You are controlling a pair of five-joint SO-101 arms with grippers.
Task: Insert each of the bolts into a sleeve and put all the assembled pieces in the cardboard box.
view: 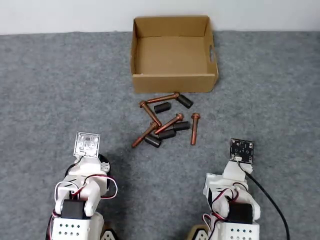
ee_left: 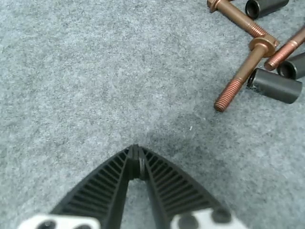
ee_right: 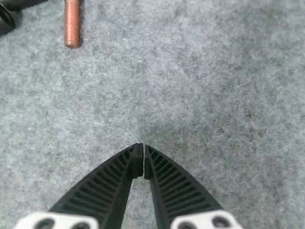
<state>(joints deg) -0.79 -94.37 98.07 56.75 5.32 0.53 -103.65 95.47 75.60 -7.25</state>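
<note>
Both arms sit folded back at the near edge of the mat (view: 50, 90), well apart from the parts, which reads as a rest pose with no step begun. The left gripper (ee_left: 137, 155) is clenched on nothing, its tips meeting over bare mat. The right gripper (ee_right: 143, 155) is likewise closed and empty. The bolts (view: 169, 124) and sleeves (view: 162, 107) lie loose in one heap between the arms and the box (view: 172, 82), just in front of its near wall. Several cross or touch, and none is mated yet. That central spot likely keeps the heap within reach of either arm, so one can hold a sleeve while the other feeds a bolt. The outer bolt (view: 194, 129) lies a little aside on the right arm's side and looks the easiest first pick. The box stands open and empty, mouth up, ready for finished pieces.
</note>
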